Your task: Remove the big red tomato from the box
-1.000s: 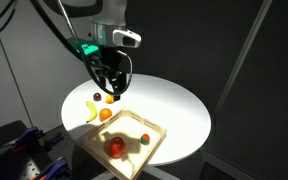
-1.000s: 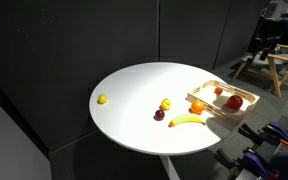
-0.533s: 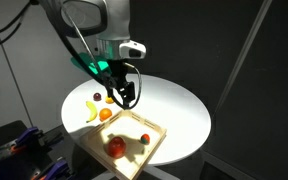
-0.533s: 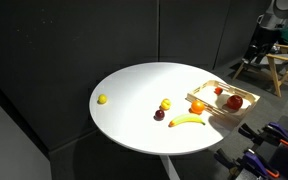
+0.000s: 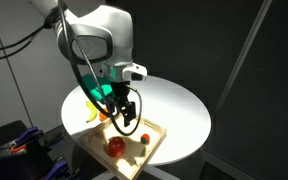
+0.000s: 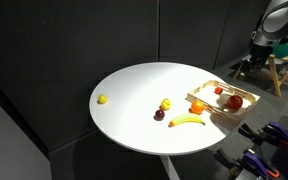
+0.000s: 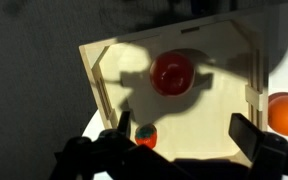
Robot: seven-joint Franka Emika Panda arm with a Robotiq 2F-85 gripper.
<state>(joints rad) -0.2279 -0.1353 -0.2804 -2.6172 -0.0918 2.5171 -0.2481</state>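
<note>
The big red tomato [image 7: 172, 73] lies inside the box [image 7: 89, 75], a shallow light-wood tray. It also shows in both exterior views [image 5: 115, 146] [image 6: 234, 101], with the box [image 5: 157, 144] [image 6: 206, 89] at the table's edge. My gripper [image 7: 184, 135] [image 5: 127, 119] is open and empty. It hovers above the box, its fingers [image 7: 249, 134] apart and short of the tomato. A smaller red-and-green fruit [image 7: 145, 136] lies in the box near one finger.
An orange ball [image 7: 287, 112] [image 6: 197, 106] sits just outside the box. A banana [image 6: 187, 121] [image 5: 91, 110], a dark fruit [image 6: 159, 114] and two yellow fruits [image 6: 165, 103] [image 6: 102, 99] lie on the round white table [image 6: 134, 90]. The arm [image 6: 276, 18] shows at the edge.
My gripper has moved mostly down, over the box. The fruit has not moved.
</note>
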